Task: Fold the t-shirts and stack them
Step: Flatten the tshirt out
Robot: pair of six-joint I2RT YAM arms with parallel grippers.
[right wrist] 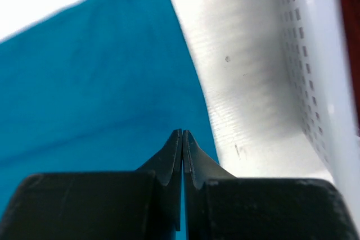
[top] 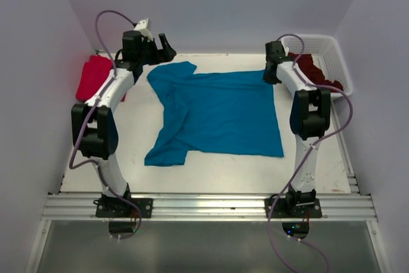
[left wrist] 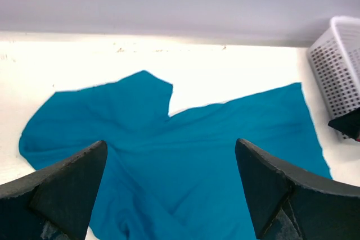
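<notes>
Note teal t-shirt (top: 220, 113) spread at centre of table (top: 134, 139), left side bunched. Note red t-shirt (top: 94, 76) at far left edge, maroon t-shirts (top: 311, 68) in white basket (top: 337, 55) at far right. Find left gripper (left wrist: 170, 143) spread wide above teal sleeve. Find right gripper (right wrist: 182, 139) pressed together at teal far-right corner; cannot tell whether pinching cloth.

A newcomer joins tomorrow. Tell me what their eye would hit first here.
The teal t-shirt spread across the middle of the table dominates, its left side folded over itself. A red t-shirt lies at the far left edge; a white basket holding dark maroon cloth stands at the far right. The left gripper hangs open above the shirt, the right gripper shut at its far right corner.
</notes>
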